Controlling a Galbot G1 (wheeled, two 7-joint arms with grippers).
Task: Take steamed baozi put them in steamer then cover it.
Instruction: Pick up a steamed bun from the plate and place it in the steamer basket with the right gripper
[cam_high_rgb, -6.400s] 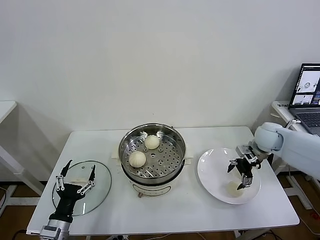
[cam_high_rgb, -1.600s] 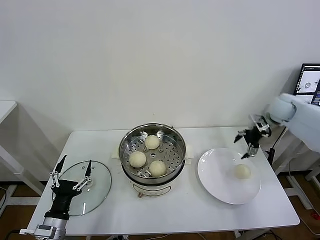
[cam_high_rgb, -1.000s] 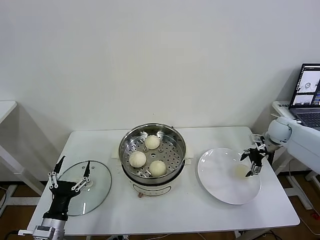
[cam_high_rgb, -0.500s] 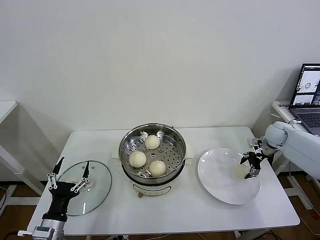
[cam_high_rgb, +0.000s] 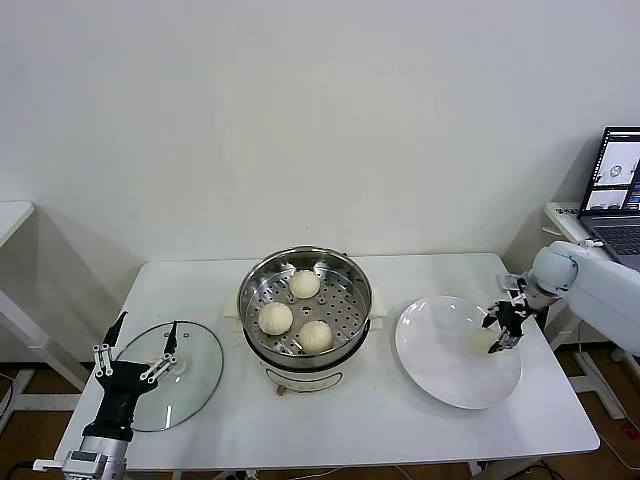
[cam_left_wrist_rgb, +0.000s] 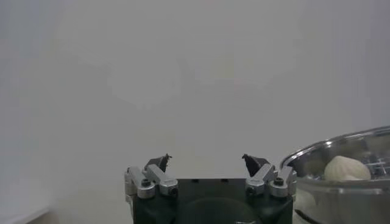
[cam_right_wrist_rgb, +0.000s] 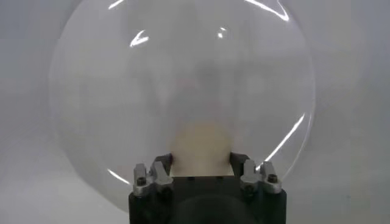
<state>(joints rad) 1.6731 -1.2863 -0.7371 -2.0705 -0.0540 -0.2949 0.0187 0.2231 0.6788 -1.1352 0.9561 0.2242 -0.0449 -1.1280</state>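
We can see the right end effector (cam_right_wrist_rgb: 202, 163) fingertips on either side of the baozi (cam_right_wrist_rgb: 201, 148); laptop (cam_high_rgb: 618, 180) cut off at frame edge.

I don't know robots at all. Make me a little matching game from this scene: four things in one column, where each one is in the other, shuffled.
Things
1. glass lid
2. last baozi
3. three baozi
4. left gripper

Places
A. in the steamer
B. on the white plate, in the right gripper
C. flat on the table, left of the steamer
D. open, above the lid

Pairs: 1-C, 2-B, 3-A, 4-D
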